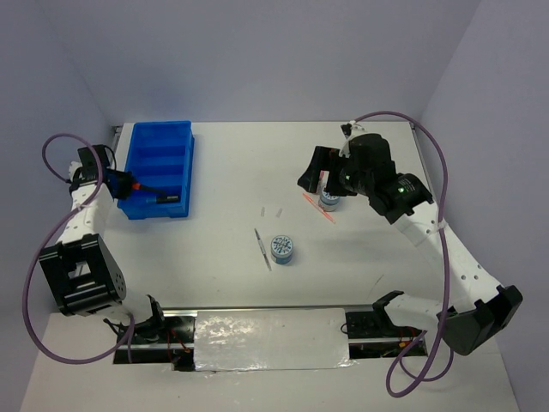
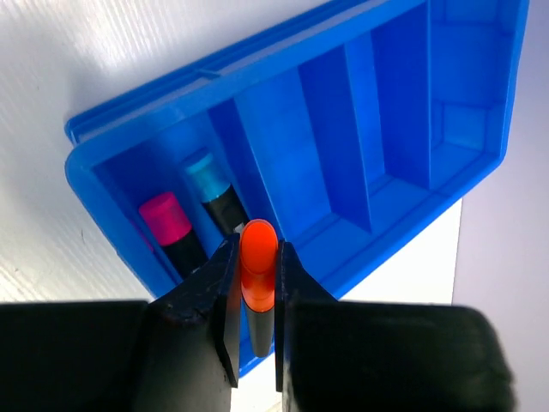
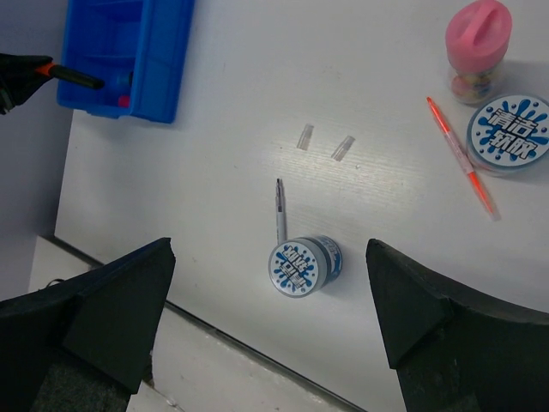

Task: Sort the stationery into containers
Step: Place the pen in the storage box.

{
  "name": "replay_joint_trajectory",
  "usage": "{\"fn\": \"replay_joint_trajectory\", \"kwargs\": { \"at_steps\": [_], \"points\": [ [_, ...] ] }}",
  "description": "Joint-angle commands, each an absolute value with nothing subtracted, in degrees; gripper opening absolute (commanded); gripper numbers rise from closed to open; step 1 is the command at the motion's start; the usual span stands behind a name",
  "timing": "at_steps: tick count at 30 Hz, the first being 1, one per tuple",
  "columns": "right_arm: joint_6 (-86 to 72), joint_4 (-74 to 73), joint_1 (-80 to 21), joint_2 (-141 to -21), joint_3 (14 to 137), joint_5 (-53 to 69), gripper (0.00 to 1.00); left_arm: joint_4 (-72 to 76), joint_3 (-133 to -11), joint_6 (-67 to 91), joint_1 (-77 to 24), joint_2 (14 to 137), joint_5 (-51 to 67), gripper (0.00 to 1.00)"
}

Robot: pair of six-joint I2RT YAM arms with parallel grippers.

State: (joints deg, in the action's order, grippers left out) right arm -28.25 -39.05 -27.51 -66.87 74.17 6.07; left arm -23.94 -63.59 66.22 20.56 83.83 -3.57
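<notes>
The blue tray [image 1: 159, 148] stands at the far left; in the left wrist view [image 2: 343, 112] its near compartment holds a pink-capped highlighter [image 2: 168, 225] and a blue-capped highlighter [image 2: 211, 185]. My left gripper [image 1: 129, 183] [image 2: 255, 262] is shut on the orange-capped highlighter [image 2: 257, 266] just above the tray's near corner. My right gripper [image 1: 327, 182] [image 3: 268, 257] is open and empty, high over the table. Below it lie one jar with a blue-white lid [image 3: 302, 266] [image 1: 281, 249], a grey pen [image 3: 280, 221], a second such jar, an orange stick [image 3: 461, 154] and the pink-capped tube [image 3: 477, 43].
Two small clear caps [image 3: 304, 137] [image 3: 343, 148] lie on the white table between the tray and the jars. Purple walls close in the left, back and right. The table's near edge [image 1: 257, 309] runs by the arm bases.
</notes>
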Motion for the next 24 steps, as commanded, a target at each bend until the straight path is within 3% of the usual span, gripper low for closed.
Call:
{"fn": "replay_joint_trajectory", "kwargs": {
  "at_steps": [1, 5, 10, 17, 20, 24],
  "points": [
    [-26.5, -39.4, -27.8, -65.3, 74.6, 5.9, 1.0, -18.8, -62.6, 66.0, 20.7, 83.6, -5.6, 0.17],
    [-25.8, -39.9, -27.7, -66.3, 75.3, 6.1, 1.0, -18.1, -61.0, 65.9, 20.7, 84.6, -4.4, 0.25],
    [-25.3, -40.0, -27.7, -67.5, 75.9, 6.3, 1.0, -18.2, -59.4, 66.7, 20.7, 84.3, -3.8, 0.44],
    [-24.4, -40.7, -28.4, -70.0, 75.8, 6.9, 1.0, -20.1, -60.0, 66.6, 20.7, 83.0, -3.6, 0.9],
    [-23.8, -42.8, -30.6, -72.4, 78.0, 4.6, 1.0, -21.5, -62.9, 64.8, 20.3, 82.3, -2.8, 0.98],
    [-25.2, -45.7, -35.1, -75.8, 81.2, 0.1, 1.0, -28.5, -72.7, 57.6, 16.3, 83.4, -3.8, 0.99]
  ]
}}
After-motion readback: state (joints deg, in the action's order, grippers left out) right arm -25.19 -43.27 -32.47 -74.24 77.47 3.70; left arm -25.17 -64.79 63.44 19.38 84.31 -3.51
